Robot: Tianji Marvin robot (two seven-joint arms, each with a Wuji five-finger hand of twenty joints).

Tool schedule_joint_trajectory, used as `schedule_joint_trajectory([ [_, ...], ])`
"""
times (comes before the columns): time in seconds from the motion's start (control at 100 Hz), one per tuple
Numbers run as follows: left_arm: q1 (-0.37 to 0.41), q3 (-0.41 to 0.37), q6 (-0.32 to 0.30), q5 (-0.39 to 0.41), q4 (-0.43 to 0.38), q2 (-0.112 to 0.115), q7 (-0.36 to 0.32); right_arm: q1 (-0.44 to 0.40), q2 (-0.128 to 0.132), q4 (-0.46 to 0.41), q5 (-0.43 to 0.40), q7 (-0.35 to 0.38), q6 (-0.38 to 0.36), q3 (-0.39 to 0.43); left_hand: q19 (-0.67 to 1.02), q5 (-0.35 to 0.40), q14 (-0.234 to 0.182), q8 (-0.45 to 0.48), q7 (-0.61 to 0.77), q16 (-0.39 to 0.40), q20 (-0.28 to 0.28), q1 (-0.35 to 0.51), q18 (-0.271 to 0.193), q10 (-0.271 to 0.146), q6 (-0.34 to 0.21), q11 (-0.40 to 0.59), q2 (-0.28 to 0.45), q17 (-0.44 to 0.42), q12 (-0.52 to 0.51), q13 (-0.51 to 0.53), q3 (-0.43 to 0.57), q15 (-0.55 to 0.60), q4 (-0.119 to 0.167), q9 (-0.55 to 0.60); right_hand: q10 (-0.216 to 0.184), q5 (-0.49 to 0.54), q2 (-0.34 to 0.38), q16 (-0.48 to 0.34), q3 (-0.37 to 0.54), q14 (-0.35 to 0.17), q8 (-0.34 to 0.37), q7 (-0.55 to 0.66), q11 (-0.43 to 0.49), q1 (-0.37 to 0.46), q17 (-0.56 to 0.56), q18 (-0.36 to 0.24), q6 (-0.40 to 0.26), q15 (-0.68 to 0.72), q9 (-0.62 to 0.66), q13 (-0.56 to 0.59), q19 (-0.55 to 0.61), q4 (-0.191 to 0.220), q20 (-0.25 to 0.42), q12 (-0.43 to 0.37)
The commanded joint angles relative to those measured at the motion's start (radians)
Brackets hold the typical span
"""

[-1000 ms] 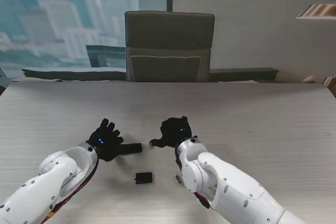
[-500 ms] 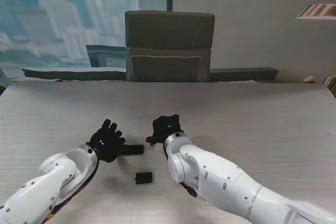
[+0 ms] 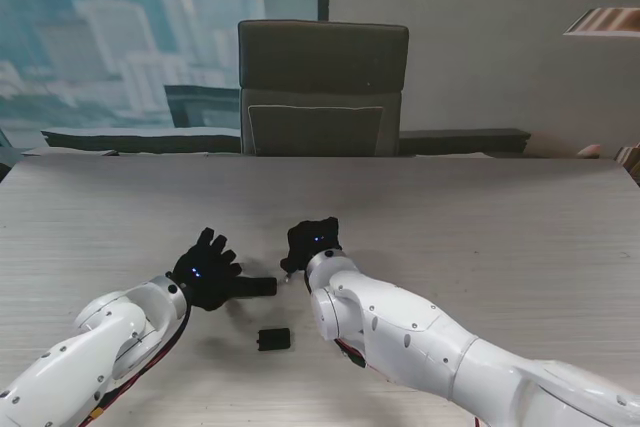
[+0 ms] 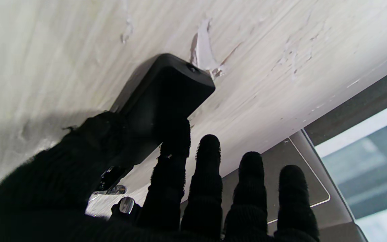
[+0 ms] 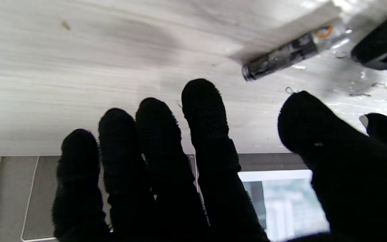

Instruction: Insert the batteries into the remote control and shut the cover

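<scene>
Tabletop [image 3: 480, 217] of pale wood fills most of the view from the stand, and a dark chair [image 3: 322, 87] stands at its far edge. Two white arms reach in from the near corners.

The left hand [image 3: 204, 269] wears a black glove and sits on the left side of the tabletop. It is grasping the black remote control [image 3: 252, 286]. The remote lies flat on the tabletop, and its free end sticks out to the right of the hand. In the left wrist view the thumb [image 4: 89, 148] wraps one side of the remote [image 4: 161, 97] and one finger [image 4: 175, 141] presses on its other side. The other fingers are straight and spread and touch nothing.

The right hand [image 3: 312, 244] is also in a black glove. It is just to the right of the remote's free end. In the right wrist view its fingers [image 5: 203, 114] are spread apart and it is holding nothing.

A small black cover [image 3: 273, 338] lies flat, nearer to me than the remote and apart from both hands.

A battery [image 5: 291, 50] lies on its side on the tabletop, just past the right hand's fingertips, close to the remote. The hand is not touching it.
</scene>
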Motion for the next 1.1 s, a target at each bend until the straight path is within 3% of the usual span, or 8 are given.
schedule_joint_trajectory([
  [0.0,0.005,0.006,-0.006,-0.004,0.008,-0.001,-0.021,0.009,-0.013,0.017,0.006,0.011,0.001,-0.009,-0.021,0.031,0.025,-0.003,-0.022,0.005,-0.011,-0.007,0.031,0.023,-0.083,-0.001,0.006,-0.007,-0.005,0.019,-0.002,-0.007,0.011,-0.009,0.029,0.004,0.015,0.012,0.023,-0.013,0.005,0.000,0.010,0.022,-0.013,-0.009,0.014,0.020,0.008,0.000,0.027,0.022,0.013,-0.010],
  [0.18,0.007,0.002,-0.007,-0.013,0.006,-0.002,-0.029,0.026,-0.027,0.052,0.018,0.030,-0.010,-0.035,-0.021,0.033,0.024,0.000,-0.017,0.006,-0.011,-0.005,0.031,0.022,-0.082,-0.001,0.010,-0.006,-0.005,0.021,-0.002,-0.006,0.013,-0.009,0.027,0.000,-0.039,0.012,0.055,-0.014,0.002,-0.002,0.008,0.057,-0.011,-0.012,0.014,0.019,0.005,-0.001,0.027,0.022,0.013,-0.014],
  [0.24,0.010,0.000,-0.006,-0.012,0.005,-0.003,-0.031,0.029,-0.024,0.051,0.015,0.042,-0.018,-0.044,-0.022,0.033,0.025,0.001,-0.016,0.006,-0.012,-0.005,0.032,0.022,-0.083,0.000,0.011,-0.004,-0.005,0.021,-0.003,-0.006,0.013,-0.008,0.024,-0.024,-0.091,0.008,0.082,-0.018,-0.141,0.057,0.004,0.090,-0.011,-0.012,0.012,0.009,0.001,-0.002,0.027,-0.045,0.014,-0.021],
  [0.3,0.012,-0.002,-0.006,-0.012,0.002,-0.003,-0.033,0.028,-0.021,0.047,0.014,0.050,-0.022,-0.047,-0.022,0.034,0.025,0.001,-0.015,0.006,-0.012,-0.005,0.033,0.022,-0.080,0.000,0.012,-0.002,-0.005,0.022,-0.003,-0.006,0.013,-0.007,0.025,-0.054,-0.152,0.005,0.111,-0.019,-0.213,0.110,-0.003,0.138,-0.015,-0.012,0.013,0.000,-0.004,-0.006,0.018,-0.104,0.010,-0.023],
  [0.49,0.008,0.003,-0.007,-0.013,0.006,-0.002,-0.029,0.017,0.003,0.017,0.006,0.074,-0.028,-0.043,-0.025,0.036,0.024,0.000,-0.012,0.006,-0.013,-0.003,0.034,0.022,-0.084,0.000,0.011,0.000,-0.005,0.024,-0.006,-0.005,0.011,-0.006,0.025,-0.148,-0.272,-0.001,0.181,-0.025,-0.321,0.219,-0.021,0.275,-0.033,-0.013,0.025,-0.027,-0.033,-0.029,-0.003,-0.155,-0.004,-0.028],
  [0.67,-0.006,0.018,-0.005,-0.024,0.015,-0.003,-0.025,0.002,0.037,-0.025,-0.022,0.087,-0.041,-0.028,-0.025,0.037,0.024,0.000,-0.013,0.006,-0.013,-0.005,0.034,0.022,-0.079,0.000,0.015,0.000,-0.005,0.024,-0.007,-0.005,0.013,-0.005,0.027,-0.165,-0.292,-0.008,0.235,-0.032,-0.350,0.222,-0.044,0.341,-0.044,-0.015,0.032,-0.050,-0.044,-0.047,-0.017,-0.154,-0.013,-0.074],
  [0.94,-0.012,0.026,-0.001,-0.031,0.015,-0.004,-0.033,-0.026,0.081,-0.086,-0.079,0.057,-0.104,0.020,-0.025,0.041,0.027,-0.006,-0.008,0.006,-0.013,0.001,0.034,0.024,-0.086,0.000,0.014,0.001,-0.005,0.023,-0.013,-0.005,0.006,-0.003,0.005,-0.209,-0.198,-0.012,0.169,-0.057,-0.344,0.203,-0.036,0.240,-0.057,-0.029,-0.003,-0.074,-0.101,-0.077,-0.021,-0.160,-0.019,-0.054],
  [1.09,-0.013,0.025,-0.003,-0.031,0.014,-0.004,-0.036,-0.050,0.103,-0.123,-0.104,0.036,-0.146,0.058,-0.025,0.042,0.025,-0.010,-0.007,0.006,-0.013,0.001,0.034,0.022,-0.088,0.000,0.017,0.002,-0.005,0.024,-0.017,-0.004,0.006,-0.003,-0.004,-0.273,-0.196,-0.010,0.167,-0.074,-0.332,0.186,-0.037,0.247,-0.055,-0.042,-0.029,-0.080,-0.141,-0.093,-0.014,-0.158,-0.018,-0.045],
])
